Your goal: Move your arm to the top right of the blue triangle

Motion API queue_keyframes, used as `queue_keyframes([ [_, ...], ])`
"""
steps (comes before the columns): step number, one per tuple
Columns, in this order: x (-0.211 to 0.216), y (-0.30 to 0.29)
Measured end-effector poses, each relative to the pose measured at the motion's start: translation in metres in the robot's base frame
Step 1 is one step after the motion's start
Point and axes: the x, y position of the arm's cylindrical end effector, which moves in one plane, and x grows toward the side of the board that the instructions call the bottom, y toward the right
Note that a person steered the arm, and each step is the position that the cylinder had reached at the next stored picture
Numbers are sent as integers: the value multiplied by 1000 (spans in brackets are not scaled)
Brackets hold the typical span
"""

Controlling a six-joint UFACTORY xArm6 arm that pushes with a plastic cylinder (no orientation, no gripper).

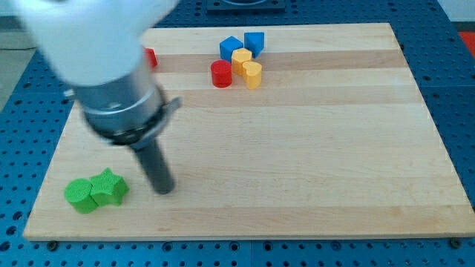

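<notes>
My tip (165, 190), a bare rod gripping nothing, rests just right of the green star (110, 186); the blue triangle (254, 41) lies far toward the view's top right, beside the blue cube (231, 48)

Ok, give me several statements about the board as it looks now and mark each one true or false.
1. My tip sits just to the view's right of the green star block. True.
2. My tip touches a blue block. False: the blue blocks lie far off, near the view's top.
3. The red cylinder stands by the yellow blocks. True.
4. The two green blocks are far apart. False: the green star block and the other green block are side by side.
5. All blocks are on the wooden board. True.
</notes>
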Motion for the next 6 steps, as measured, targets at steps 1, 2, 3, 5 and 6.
queue_keyframes([
  [1,-36,77],
  [2,-89,146],
  [3,-151,190],
  [5,-242,207],
  [6,-276,197],
])
